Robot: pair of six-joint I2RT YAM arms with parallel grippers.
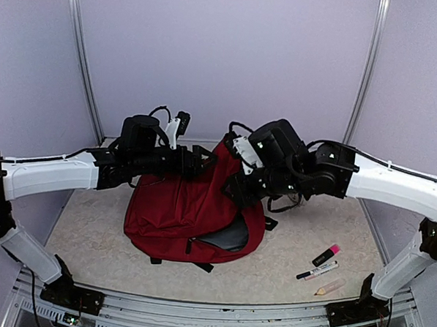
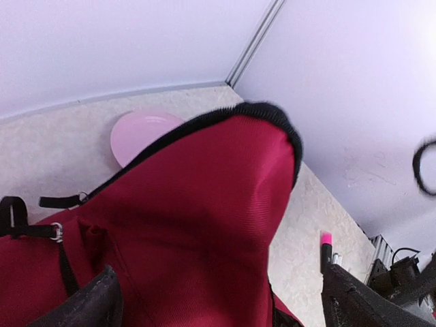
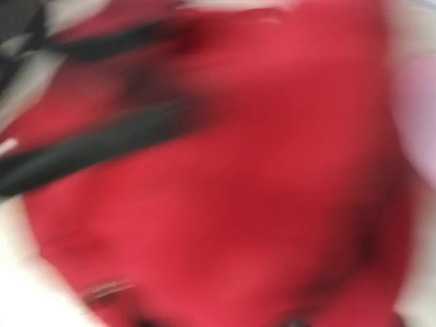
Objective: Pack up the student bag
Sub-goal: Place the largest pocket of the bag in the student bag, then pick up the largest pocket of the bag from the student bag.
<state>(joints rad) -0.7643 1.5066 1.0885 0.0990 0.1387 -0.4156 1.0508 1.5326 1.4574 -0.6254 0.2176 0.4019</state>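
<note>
The student bag (image 1: pixel 179 209), a dark red backpack with black straps, lies mid-table. Its top end is raised in a peak, and its grey-lined opening (image 1: pixel 225 239) gapes at the front right. My left gripper (image 1: pixel 206 163) is at the raised top from the left. In the left wrist view the gripper (image 2: pixel 223 294) has its jaws wide apart with red bag fabric (image 2: pixel 197 218) between them. My right gripper (image 1: pixel 238 185) moves above the bag's upper right side. The right wrist view is blurred and filled with red fabric (image 3: pixel 259 204), so its fingers are hidden.
A pink-capped black highlighter (image 1: pixel 326 255), a black-and-white marker (image 1: pixel 317 270) and a short beige stick (image 1: pixel 329 287) lie on the table at the front right. A pale pink round disc (image 2: pixel 139 133) lies behind the bag near the back wall. Walls enclose three sides.
</note>
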